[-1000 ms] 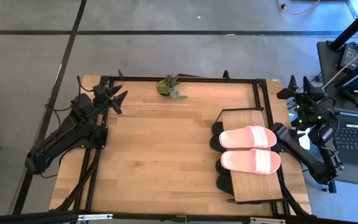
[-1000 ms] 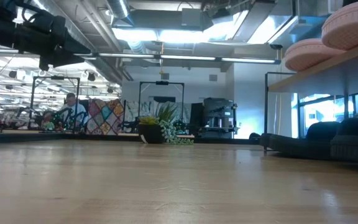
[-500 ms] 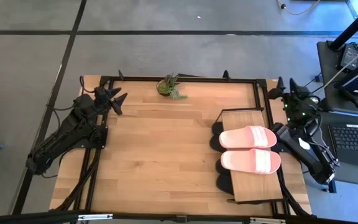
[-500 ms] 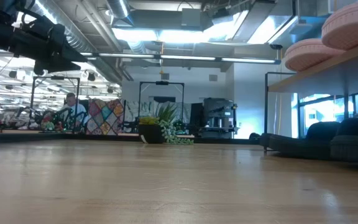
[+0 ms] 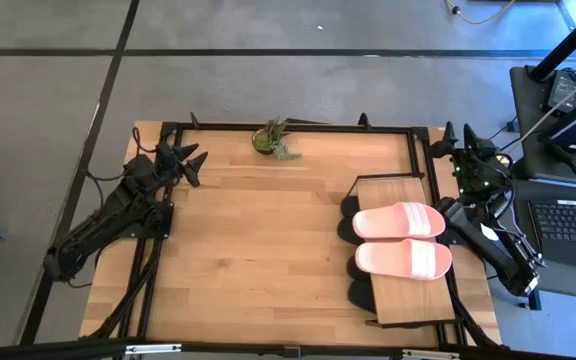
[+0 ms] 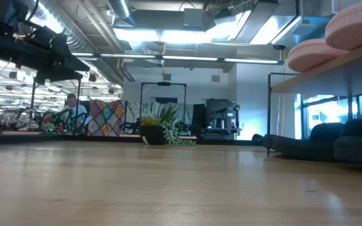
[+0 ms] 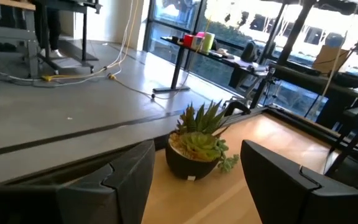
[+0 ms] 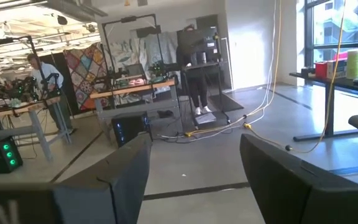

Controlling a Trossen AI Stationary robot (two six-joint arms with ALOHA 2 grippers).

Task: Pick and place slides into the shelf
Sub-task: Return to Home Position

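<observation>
My left gripper (image 5: 190, 157) hangs spread and empty over the far left corner of the bench (image 5: 258, 250), and my right gripper (image 5: 459, 135) is likewise spread just past its far right corner. Two pink slides (image 5: 399, 220) lie on the shelf (image 5: 388, 190) at the right edge, with black slides (image 5: 349, 230) beneath it.

Light wood shelf (image 5: 388, 192); pink slides (image 5: 399, 220) look matte, perhaps foam.
</observation>
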